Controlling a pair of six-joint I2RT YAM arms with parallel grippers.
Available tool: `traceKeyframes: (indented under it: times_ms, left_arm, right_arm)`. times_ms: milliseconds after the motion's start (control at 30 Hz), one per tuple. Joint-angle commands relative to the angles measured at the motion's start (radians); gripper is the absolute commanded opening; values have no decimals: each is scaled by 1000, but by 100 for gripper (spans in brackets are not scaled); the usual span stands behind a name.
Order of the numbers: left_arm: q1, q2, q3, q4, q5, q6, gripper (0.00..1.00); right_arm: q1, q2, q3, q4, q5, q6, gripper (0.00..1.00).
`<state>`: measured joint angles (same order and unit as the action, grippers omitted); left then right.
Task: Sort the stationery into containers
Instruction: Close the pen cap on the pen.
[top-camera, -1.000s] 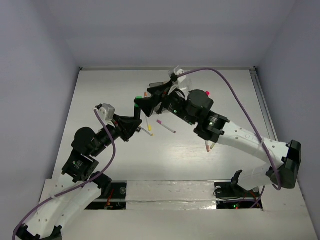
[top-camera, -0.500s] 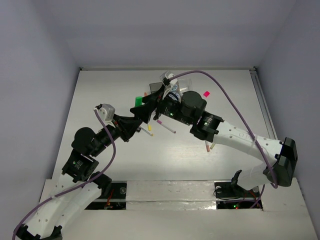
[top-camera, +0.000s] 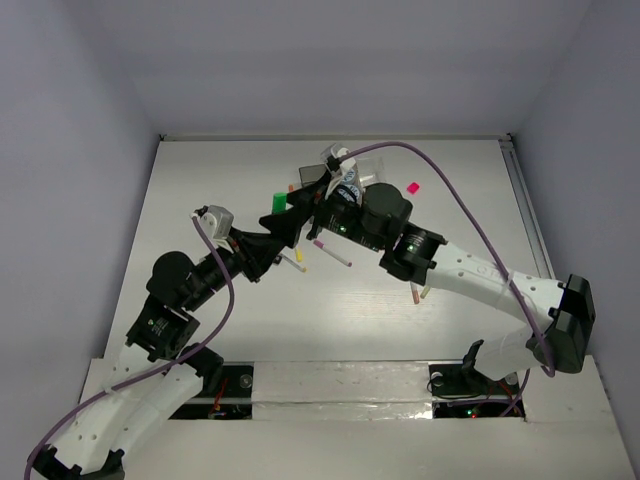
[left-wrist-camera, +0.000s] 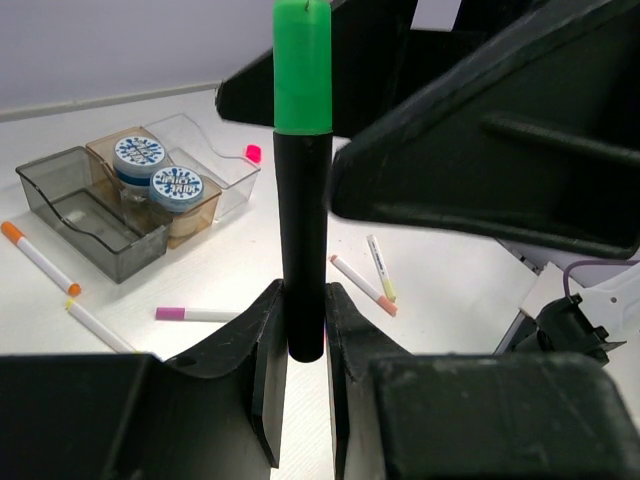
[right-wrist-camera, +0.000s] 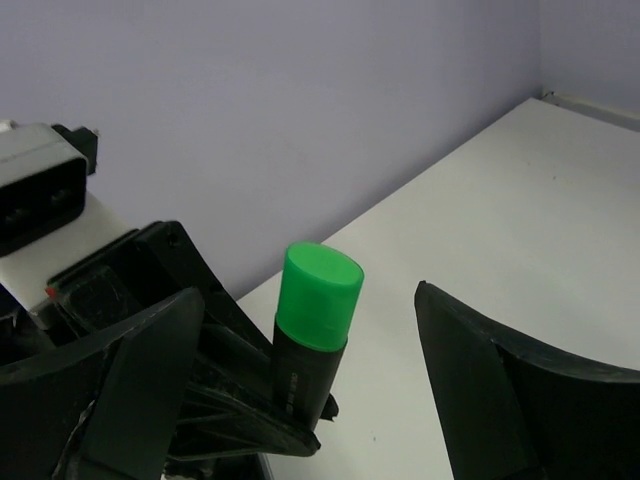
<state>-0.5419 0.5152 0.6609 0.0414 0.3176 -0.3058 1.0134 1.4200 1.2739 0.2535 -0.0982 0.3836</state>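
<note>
Right fingers (right-wrist-camera: 488, 392) advanced, flanking left-held marker (left-wrist-camera: 302, 210)

Soft, even light falls from overhead, leaving the white bench (top-camera: 200, 200) bright but free of glare, with only faint, diffuse shadows under the arms. The walls (top-camera: 80, 100) carry a lilac cast and dim toward the corners. In the left wrist view the green-capped marker (left-wrist-camera: 302, 200) is sharp, while the left end effector (left-wrist-camera: 305, 302), nearest the lens, is murky black and soft. The right end effector (right-wrist-camera: 310, 330) likewise shows as blurred, featureless dark shapes at the frame edges.
</note>
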Motion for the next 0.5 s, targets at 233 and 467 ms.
traceKeyframes:
  times_ms: [233,467]
  left_arm:
    - [-3,5,-3,57,9,-7,0]
    - [-3,5,-4,60,17,-9,0]
  right_arm:
    - [-6,7,100,69,46,-22,82]
    - [-6,28,120,67,52,-18,71]
